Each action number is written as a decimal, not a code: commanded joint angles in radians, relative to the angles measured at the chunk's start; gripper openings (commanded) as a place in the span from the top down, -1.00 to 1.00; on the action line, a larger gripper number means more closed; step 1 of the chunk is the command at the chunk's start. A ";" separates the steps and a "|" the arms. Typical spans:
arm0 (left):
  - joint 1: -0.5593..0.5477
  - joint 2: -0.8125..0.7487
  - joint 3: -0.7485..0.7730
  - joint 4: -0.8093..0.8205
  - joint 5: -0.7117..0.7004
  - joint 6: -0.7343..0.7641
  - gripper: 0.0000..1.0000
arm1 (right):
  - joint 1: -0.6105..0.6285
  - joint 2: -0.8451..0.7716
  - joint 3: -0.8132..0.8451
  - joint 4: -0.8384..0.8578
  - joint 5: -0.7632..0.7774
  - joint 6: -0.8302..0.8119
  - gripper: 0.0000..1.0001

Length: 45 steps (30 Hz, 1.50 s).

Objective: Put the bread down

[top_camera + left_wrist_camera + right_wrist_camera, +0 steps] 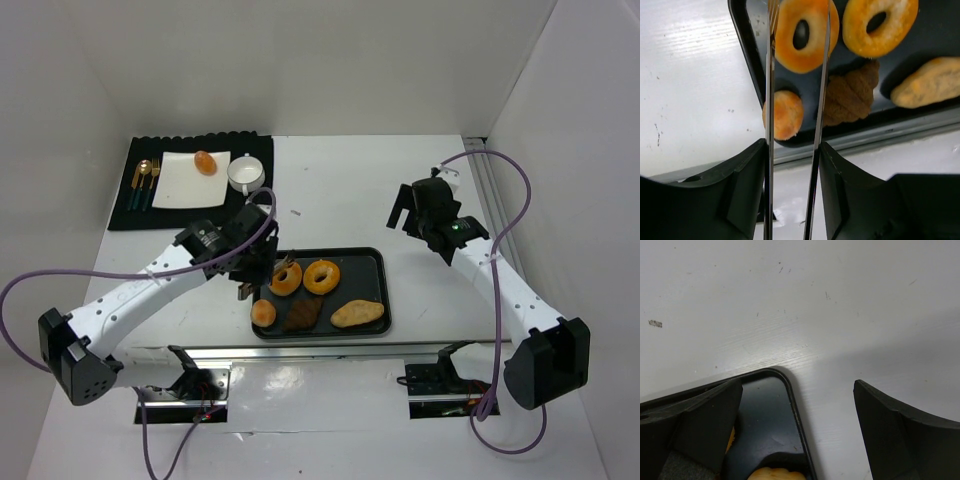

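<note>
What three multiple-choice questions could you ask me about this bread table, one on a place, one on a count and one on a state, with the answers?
1. Where does the white square plate sit?
A) on the black placemat
B) in the tray
C) beside the right arm's base

2. How many ring-shaped breads lie in the black tray?
A) one
B) two
C) four

3. How does the right claw stand?
A) shut on a roll
B) shut on a spoon
C) open and empty

Answers:
1 A, since the plate lies on the mat at the far left corner.
2 B, since two rings lie side by side in the tray's far half.
3 C, since its fingers stand wide apart with nothing between them.
</note>
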<state>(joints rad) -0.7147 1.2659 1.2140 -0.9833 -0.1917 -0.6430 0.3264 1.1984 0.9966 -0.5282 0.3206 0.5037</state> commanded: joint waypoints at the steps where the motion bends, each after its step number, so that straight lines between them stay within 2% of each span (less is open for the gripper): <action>1: -0.060 -0.062 0.025 -0.066 -0.026 -0.055 -0.12 | -0.006 -0.019 0.045 0.016 0.008 -0.001 -0.98; 11: -0.224 0.001 0.079 -0.167 -0.104 -0.087 -0.10 | -0.006 -0.028 0.045 0.017 -0.011 0.009 -0.98; 27: -0.243 0.084 0.107 -0.092 -0.129 -0.044 -0.07 | -0.006 -0.037 0.025 0.017 -0.011 0.009 -0.98; 42: -0.261 0.158 0.096 -0.112 -0.161 -0.052 -0.07 | -0.006 -0.057 0.005 0.017 -0.002 0.009 -0.98; 45: -0.261 0.167 0.096 -0.141 -0.189 -0.063 0.03 | -0.006 -0.057 -0.004 0.017 -0.002 0.009 -0.98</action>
<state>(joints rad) -0.9722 1.4242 1.2877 -1.0931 -0.3286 -0.7067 0.3264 1.1778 0.9943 -0.5285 0.3065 0.5045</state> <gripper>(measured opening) 0.498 0.992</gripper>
